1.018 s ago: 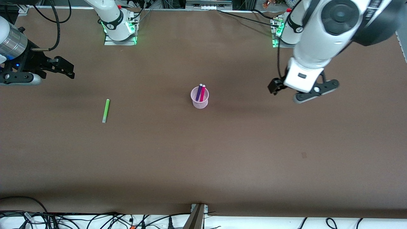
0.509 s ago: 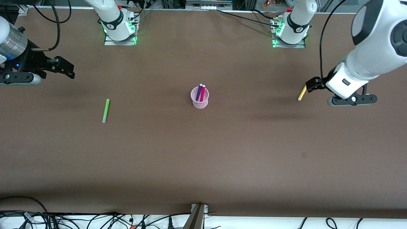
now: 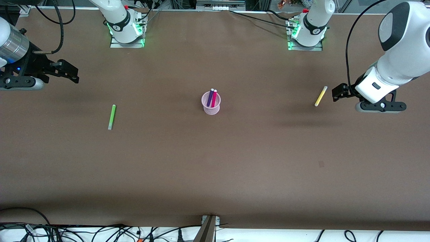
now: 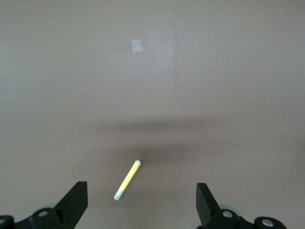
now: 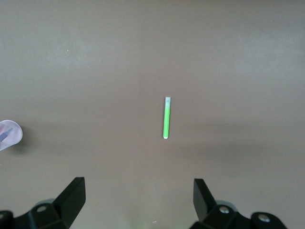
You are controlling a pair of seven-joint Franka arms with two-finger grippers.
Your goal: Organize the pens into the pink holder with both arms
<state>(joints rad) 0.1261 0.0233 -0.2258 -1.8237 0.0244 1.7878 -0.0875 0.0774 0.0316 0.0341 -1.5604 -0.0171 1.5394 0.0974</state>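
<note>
The pink holder (image 3: 211, 105) stands at the table's middle, with the dark purple pen (image 3: 210, 96) and the magenta-pink pen (image 3: 214, 97) upright in it. The yellow pen (image 3: 320, 96) lies flat toward the left arm's end; my left gripper (image 3: 338, 91) hangs open and empty beside it. In the left wrist view the yellow pen (image 4: 127, 180) lies between and ahead of the open left gripper (image 4: 141, 205). The green pen (image 3: 111, 117) lies toward the right arm's end. My right gripper (image 3: 72, 74) is open and empty; its wrist view shows the right gripper (image 5: 138, 200), the green pen (image 5: 166, 118) and the holder (image 5: 8, 135).
A small pale patch (image 3: 321, 164) marks the brown table nearer the front camera than the yellow pen; it also shows in the left wrist view (image 4: 137, 46). Cables (image 3: 100, 233) and a bracket (image 3: 209, 228) lie along the table's front edge.
The left arm has swung away from the holder toward its own end of the table, uncovering the yellow pen. The right arm and all pens have stayed put.
</note>
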